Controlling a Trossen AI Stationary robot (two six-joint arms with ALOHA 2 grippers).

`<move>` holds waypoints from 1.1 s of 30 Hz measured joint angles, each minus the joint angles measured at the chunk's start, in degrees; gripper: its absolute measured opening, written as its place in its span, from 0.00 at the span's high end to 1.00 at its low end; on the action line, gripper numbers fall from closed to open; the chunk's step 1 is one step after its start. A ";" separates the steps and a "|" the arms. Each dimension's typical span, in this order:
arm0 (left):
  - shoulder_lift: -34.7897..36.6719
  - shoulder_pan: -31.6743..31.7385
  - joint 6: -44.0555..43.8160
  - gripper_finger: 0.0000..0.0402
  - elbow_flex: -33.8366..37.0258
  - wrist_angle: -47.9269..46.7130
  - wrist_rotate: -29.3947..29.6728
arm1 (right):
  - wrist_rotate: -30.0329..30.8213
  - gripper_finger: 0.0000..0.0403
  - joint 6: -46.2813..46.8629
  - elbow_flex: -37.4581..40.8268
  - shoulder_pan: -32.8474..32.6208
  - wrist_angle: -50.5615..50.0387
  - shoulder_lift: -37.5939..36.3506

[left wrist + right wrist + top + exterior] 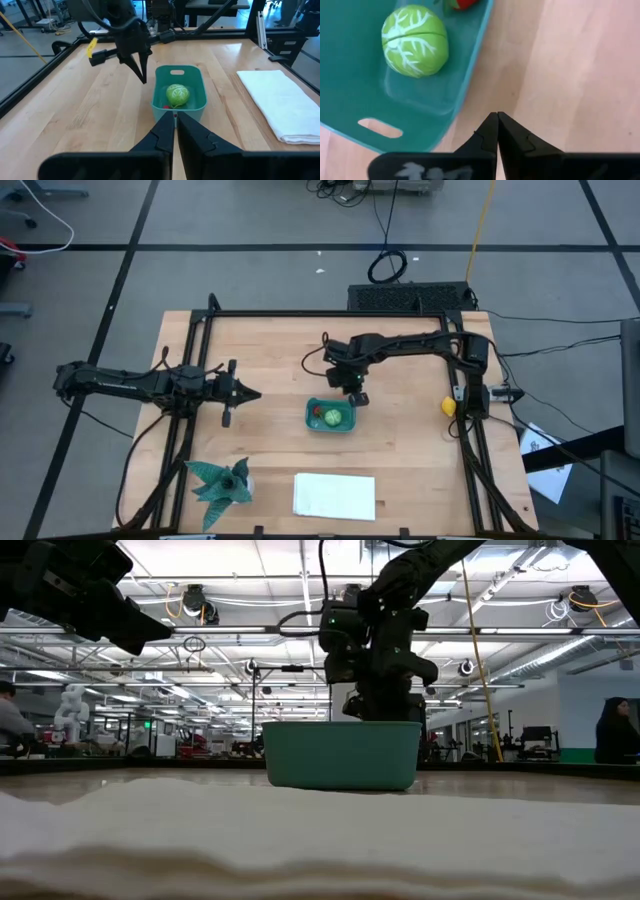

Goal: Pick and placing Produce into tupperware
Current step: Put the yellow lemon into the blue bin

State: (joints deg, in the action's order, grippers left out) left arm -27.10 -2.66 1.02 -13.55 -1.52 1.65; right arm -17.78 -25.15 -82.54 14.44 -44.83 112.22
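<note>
overhead, table-level, wrist views, sharing tub

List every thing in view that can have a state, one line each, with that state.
teal tub: upright on the table, open, no lid
light green round piece: inside the tub
red piece: inside the tub, beside the green one
yellow piece: on the table by the right arm's base, outside the tub
white cloth: folded, lying flat
right gripper: shut, empty, beside the tub
left gripper: shut, empty

Bright, even overhead lighting throws soft shadows, while the white cloth blurs in the low view's foreground.
</note>
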 joint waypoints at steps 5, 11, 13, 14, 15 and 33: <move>0.01 0.00 0.00 0.94 0.00 0.04 0.00 | 1.56 1.00 0.00 0.00 0.56 1.15 -3.09; -0.01 0.00 0.02 0.94 -0.01 0.04 0.00 | 1.62 1.00 0.32 0.00 0.56 2.85 -6.65; 0.01 0.00 0.01 0.94 -0.01 0.04 0.00 | 1.62 1.00 0.54 0.00 0.44 2.83 -7.30; -0.01 0.00 0.01 0.94 -0.01 0.04 0.00 | 1.62 1.00 0.60 0.00 0.31 2.74 -7.67; -0.01 0.00 0.00 0.94 -0.01 0.03 0.00 | 1.62 1.00 0.63 0.00 0.08 2.73 -7.97; 0.00 0.00 -0.09 0.94 -0.01 0.02 0.00 | -6.21 1.00 6.79 7.68 -1.17 21.12 -22.59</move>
State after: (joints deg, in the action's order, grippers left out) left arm -27.10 -2.66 0.92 -13.56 -1.50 1.65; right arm -24.00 -18.36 -74.86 13.28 -23.71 89.63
